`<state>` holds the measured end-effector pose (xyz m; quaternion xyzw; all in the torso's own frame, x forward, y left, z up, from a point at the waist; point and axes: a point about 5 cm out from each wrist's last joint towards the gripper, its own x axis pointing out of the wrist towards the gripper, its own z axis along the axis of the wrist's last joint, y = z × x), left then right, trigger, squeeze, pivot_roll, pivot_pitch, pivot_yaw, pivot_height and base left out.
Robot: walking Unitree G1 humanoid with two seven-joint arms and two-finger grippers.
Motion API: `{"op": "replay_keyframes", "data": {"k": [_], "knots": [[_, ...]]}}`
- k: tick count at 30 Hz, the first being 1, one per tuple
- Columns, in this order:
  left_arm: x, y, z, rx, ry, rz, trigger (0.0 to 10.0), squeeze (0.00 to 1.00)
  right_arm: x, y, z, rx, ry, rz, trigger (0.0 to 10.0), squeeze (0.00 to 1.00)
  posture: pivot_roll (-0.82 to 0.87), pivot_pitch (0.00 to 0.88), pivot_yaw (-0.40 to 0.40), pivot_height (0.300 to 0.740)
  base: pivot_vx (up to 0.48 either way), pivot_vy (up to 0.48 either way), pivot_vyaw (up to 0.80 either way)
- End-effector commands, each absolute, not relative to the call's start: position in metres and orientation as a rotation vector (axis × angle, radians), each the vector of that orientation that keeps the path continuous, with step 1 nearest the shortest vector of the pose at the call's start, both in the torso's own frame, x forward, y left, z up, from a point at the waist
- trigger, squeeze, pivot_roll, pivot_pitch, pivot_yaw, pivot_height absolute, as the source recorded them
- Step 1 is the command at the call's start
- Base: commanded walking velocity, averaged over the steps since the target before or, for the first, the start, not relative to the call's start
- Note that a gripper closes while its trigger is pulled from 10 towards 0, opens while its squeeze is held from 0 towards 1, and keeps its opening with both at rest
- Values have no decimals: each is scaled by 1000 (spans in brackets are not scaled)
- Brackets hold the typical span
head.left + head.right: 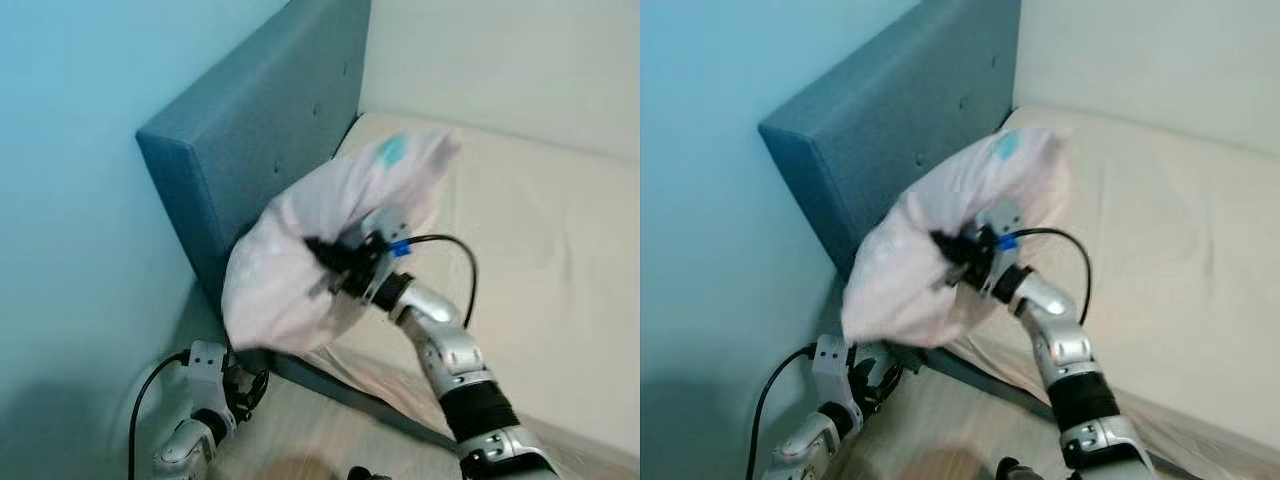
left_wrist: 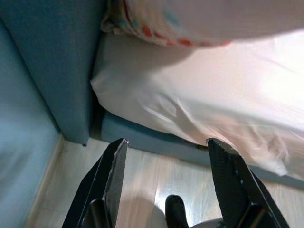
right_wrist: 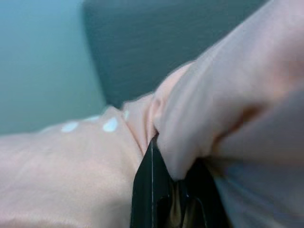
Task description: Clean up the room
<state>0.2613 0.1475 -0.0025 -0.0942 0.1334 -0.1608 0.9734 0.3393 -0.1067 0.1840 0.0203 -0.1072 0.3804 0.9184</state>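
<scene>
Gripping pale pink pillow point(image 1: 300, 270) by headboard point(image 1: 260, 140), right gripper point(image 1: 335, 268) clamped; left gripper point(image 2: 164, 185) spread wide above floor point(image 2: 142, 180).

Soft daylight, bluish cast, pillow point(image 1: 330, 240) motion-blurred, right wrist view perhaps out of focus

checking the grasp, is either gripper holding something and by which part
The right gripper is shut on the pink pillow, pinching a fold of its cover near one edge, and holds it up by the blue headboard. The left gripper is open and holds nothing.
</scene>
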Motion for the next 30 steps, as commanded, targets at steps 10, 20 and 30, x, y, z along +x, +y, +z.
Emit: {"op": "replay_keyframes", "data": {"k": [10,20,30], "knots": [[259,142,-6,-215,300,-348,10000,0,332,-129,124,-49,178,493,10000,0,-25,192,24,740,0,0,0],[275,141,4,-269,283,-336,10000,0,290,-135,40,131,703,379,10000,0,-49,168,22,740,0,0,0],[275,120,5,-593,363,-473,10000,0,275,-150,16,135,817,251,10000,12,-51,152,24,740,0,0,0]]}}
